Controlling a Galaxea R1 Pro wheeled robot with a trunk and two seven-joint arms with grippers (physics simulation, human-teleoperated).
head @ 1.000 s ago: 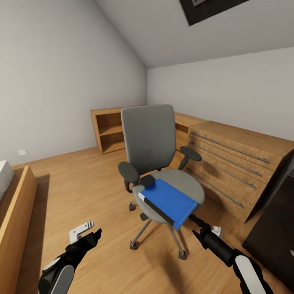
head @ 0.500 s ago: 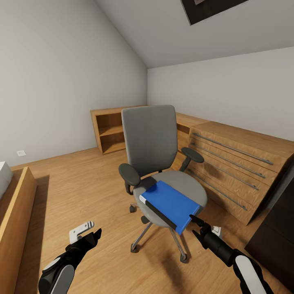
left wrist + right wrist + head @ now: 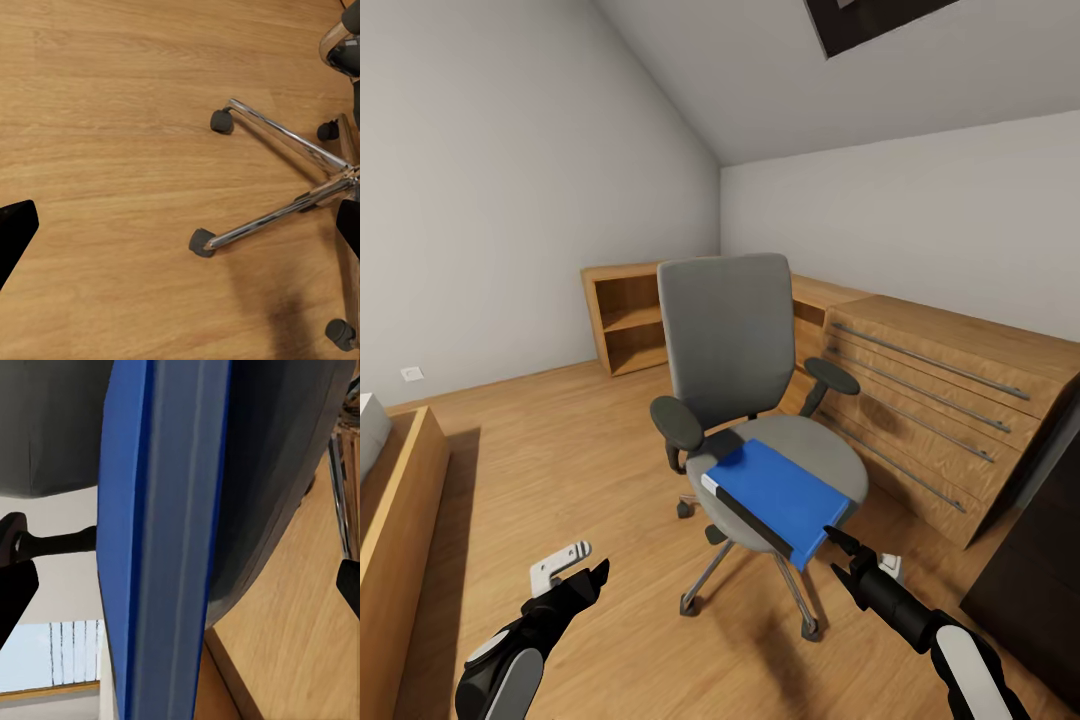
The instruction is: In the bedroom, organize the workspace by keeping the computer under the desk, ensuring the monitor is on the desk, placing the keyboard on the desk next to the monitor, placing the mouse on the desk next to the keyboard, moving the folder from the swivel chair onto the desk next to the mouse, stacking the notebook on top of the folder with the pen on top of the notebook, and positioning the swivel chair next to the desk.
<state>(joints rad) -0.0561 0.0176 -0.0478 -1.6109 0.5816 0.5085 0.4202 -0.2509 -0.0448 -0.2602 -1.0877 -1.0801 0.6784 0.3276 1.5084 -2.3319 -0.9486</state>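
The swivel chair (image 3: 725, 335), grey with black armrests, stands mid-room on its chrome base (image 3: 285, 187). On its seat (image 3: 285, 472) lies the blue folder (image 3: 782, 492), black edge toward me, near corner overhanging the seat front. My right gripper (image 3: 837, 556) is open, just below and beside that overhanging corner, not touching it. In the right wrist view the folder's edge (image 3: 161, 547) runs between the spread fingertips of the right gripper (image 3: 180, 581). My left gripper (image 3: 585, 572) hangs open low over the floor, left of the chair's wheels, and the left gripper (image 3: 182, 225) holds nothing.
A light wooden drawer unit (image 3: 940, 400) runs along the right wall, with an open wooden shelf (image 3: 625, 320) in the far corner. Dark furniture (image 3: 1035, 560) fills the lower right. A wooden bed frame (image 3: 400, 520) borders the left. Wooden floor (image 3: 560, 470) spreads between.
The right gripper has stayed in the same place in the view. The view has shifted a little. The left arm has not moved.
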